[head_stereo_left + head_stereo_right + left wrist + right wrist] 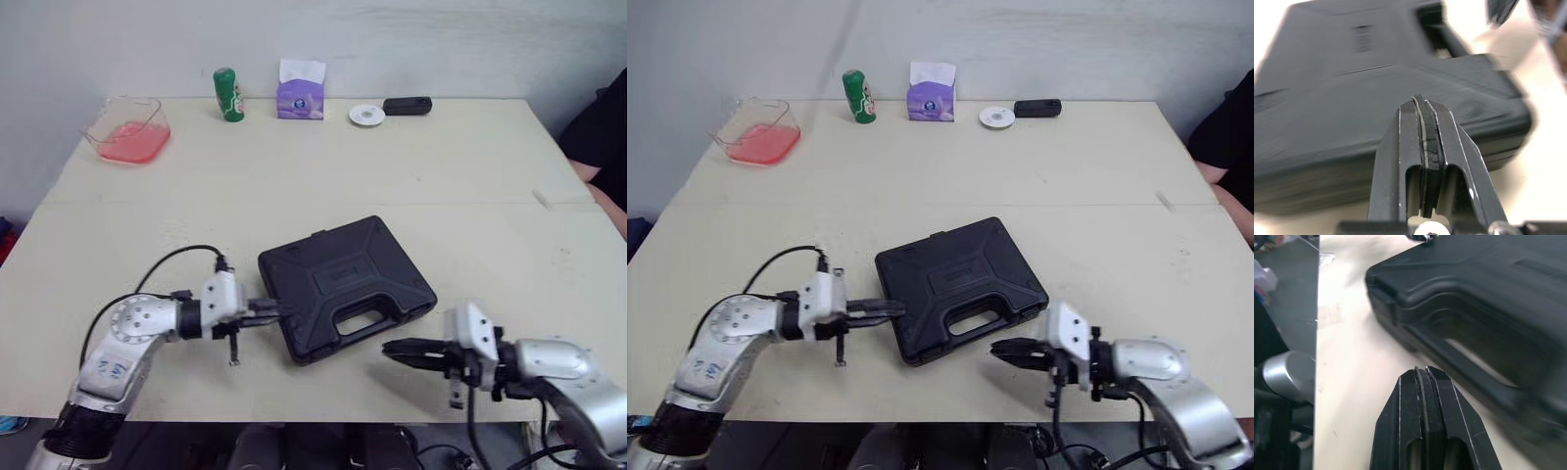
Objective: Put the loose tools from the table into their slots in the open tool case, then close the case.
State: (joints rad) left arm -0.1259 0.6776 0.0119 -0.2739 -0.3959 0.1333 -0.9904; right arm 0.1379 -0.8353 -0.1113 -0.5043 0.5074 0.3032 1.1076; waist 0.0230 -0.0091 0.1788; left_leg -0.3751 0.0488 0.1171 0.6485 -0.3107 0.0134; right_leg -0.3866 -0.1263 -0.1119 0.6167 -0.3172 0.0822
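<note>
Beige table (pixel 411 176): closed black tool case (pixel 338 279).

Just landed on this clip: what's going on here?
The black tool case lies closed on the table. The left end effector, fingers shut, sits at the case's left edge. The right end effector, also shut, is just off the handle side, apart from the case. Neither holds anything. A pink container, a green can and a tissue box stand along the far edge.
</note>
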